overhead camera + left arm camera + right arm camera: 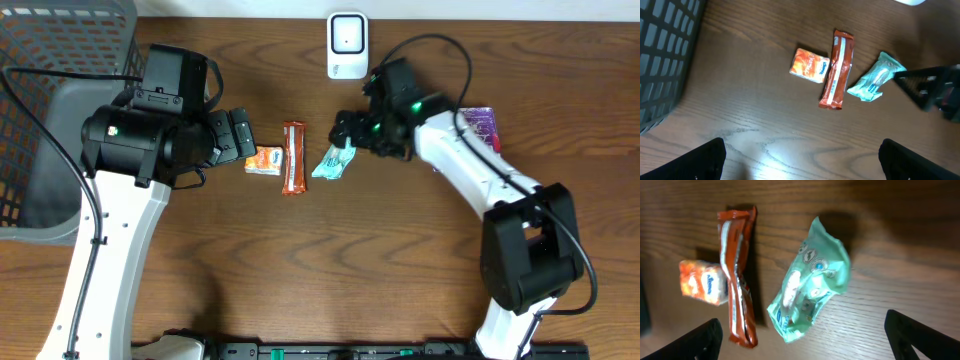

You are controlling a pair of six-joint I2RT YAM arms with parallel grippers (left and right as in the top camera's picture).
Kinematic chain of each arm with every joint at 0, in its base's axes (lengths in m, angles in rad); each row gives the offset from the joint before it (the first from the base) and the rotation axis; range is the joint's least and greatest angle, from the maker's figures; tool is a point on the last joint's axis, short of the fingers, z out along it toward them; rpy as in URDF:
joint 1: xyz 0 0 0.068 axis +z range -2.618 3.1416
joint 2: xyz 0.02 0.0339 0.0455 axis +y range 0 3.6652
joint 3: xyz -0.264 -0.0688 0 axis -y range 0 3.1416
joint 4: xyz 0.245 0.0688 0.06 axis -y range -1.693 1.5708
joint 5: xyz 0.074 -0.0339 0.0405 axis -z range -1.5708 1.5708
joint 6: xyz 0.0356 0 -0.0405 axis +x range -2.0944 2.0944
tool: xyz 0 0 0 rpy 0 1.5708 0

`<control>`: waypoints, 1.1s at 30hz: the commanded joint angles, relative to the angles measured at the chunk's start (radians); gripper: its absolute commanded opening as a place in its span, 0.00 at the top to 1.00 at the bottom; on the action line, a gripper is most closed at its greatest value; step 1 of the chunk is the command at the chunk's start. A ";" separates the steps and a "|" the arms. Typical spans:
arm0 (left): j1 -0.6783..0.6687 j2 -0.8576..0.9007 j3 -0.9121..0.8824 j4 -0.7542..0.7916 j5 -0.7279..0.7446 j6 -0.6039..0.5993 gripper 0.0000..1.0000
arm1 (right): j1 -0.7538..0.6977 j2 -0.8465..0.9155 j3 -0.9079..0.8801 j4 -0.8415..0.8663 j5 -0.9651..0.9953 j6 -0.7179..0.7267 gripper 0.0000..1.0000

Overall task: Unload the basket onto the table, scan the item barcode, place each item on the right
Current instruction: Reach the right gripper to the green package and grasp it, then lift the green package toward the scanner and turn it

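1. The left arm (110,230) rises from the near left edge, and the left gripper (245,137) points right with its jaws spread wide and empty.
2. The right arm (470,165) bends inward, and the right gripper (343,133) points left with its fingers (922,332) wide apart, gripping nothing.

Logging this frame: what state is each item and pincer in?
left pincer, open, empty.
right pincer, open above the teal packet, not gripping it.
teal packet, crumpled, lying on the table.
brown bar, lying flat on the table.
orange pack, lying flat against the bar.
white scanner, at the table's far edge, no item presented.
purple packet, lying flat, untouched.
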 commanded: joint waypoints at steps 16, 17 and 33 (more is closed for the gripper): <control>0.003 -0.003 0.013 0.000 -0.005 0.009 0.02 | 0.079 0.002 -0.276 0.341 0.112 0.235 0.36; 0.003 -0.003 0.013 0.000 -0.006 0.010 0.02 | 0.079 0.002 -0.278 0.343 0.119 0.234 0.40; 0.003 -0.003 0.013 0.000 -0.005 0.010 0.02 | 0.072 -0.004 -0.301 0.416 0.123 0.042 0.99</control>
